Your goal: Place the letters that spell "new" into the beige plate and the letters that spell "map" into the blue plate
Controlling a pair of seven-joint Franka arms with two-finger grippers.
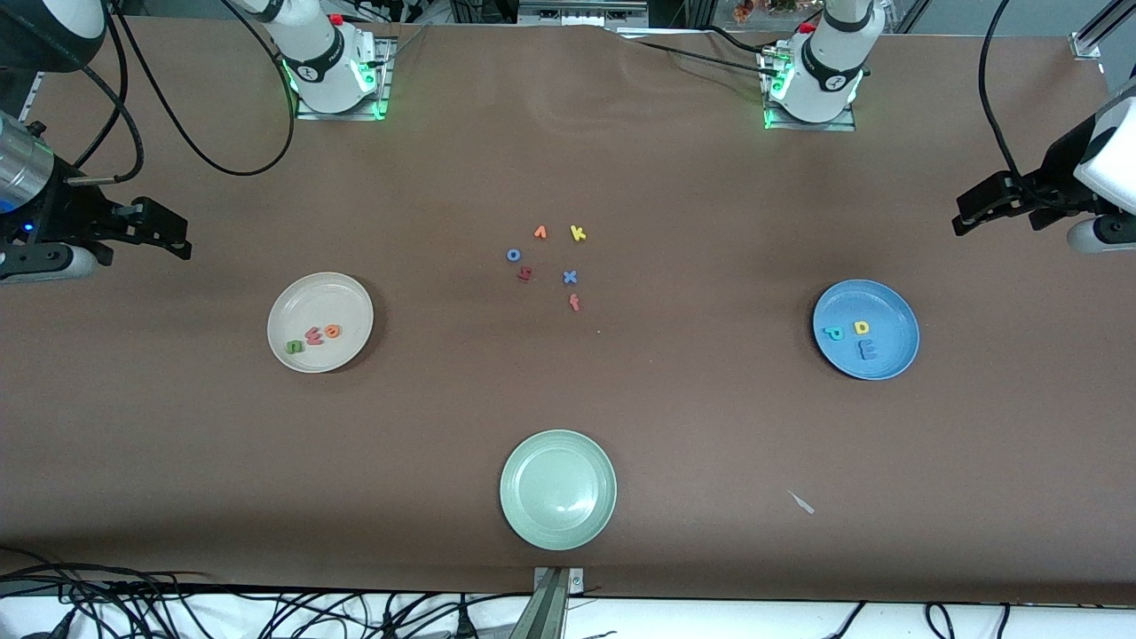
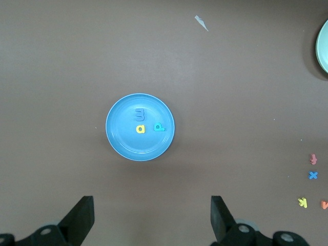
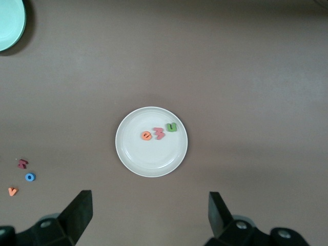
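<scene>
The beige plate (image 1: 306, 302) toward the right arm's end holds the green n (image 1: 294, 347), pinkish-red w (image 1: 313, 335) and orange e (image 1: 332, 331). The blue plate (image 1: 879, 306) toward the left arm's end holds the teal p (image 1: 833, 333), yellow a (image 1: 861, 327) and blue m (image 1: 867, 351). My right gripper (image 1: 155, 232) hangs open and empty high over the table beside the beige plate (image 3: 148, 159). High up near the blue plate (image 2: 128, 143), my left gripper (image 1: 994, 209) is open too, with nothing between its fingers.
A pale green plate (image 1: 558, 489) sits near the front edge. Mid-table lie loose letters: orange v (image 1: 540, 232), yellow k (image 1: 578, 232), blue o (image 1: 513, 255), dark red s-like letter (image 1: 524, 274), blue x (image 1: 570, 277), red f (image 1: 574, 303). A white scrap (image 1: 801, 502) lies nearby.
</scene>
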